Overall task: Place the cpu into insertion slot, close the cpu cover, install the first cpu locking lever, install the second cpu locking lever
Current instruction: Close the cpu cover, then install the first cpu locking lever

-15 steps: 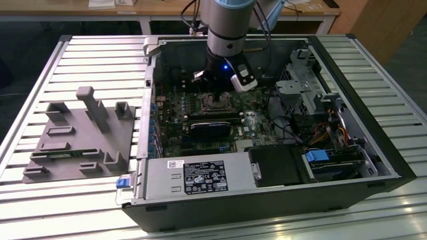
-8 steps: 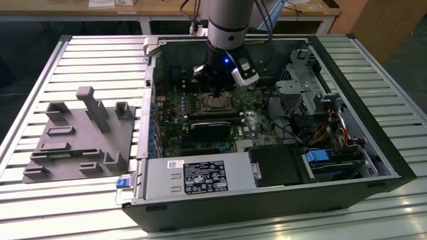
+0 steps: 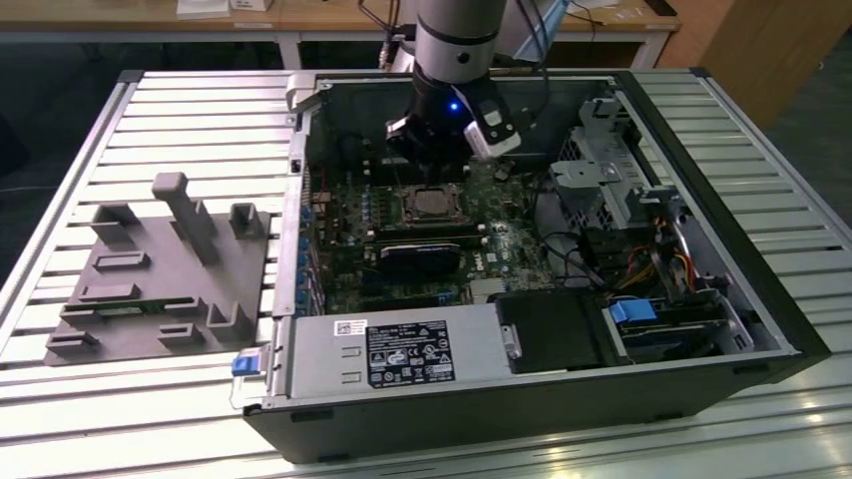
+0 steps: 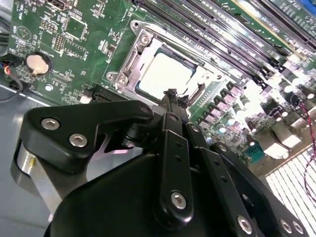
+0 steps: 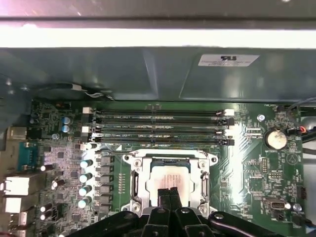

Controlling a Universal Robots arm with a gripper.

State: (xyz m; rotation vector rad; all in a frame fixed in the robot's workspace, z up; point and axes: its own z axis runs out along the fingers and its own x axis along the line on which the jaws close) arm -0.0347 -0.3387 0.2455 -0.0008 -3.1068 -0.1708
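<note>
The black two-fingered gripper is seen clenched, fingertips pressed together just over the silver-grey square cpu. The cpu is seated in the silver-rimmed insertion slot and framed by the thin silver cpu cover.

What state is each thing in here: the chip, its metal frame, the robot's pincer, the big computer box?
cpu: seated in the insertion slot, metal top up.
cpu cover: down flat around the cpu.
locking levers: alongside the slot; latched or not, cannot tell.
pincer: shut, tips near the cpu.
computer case: lying on its side, open.
</note>
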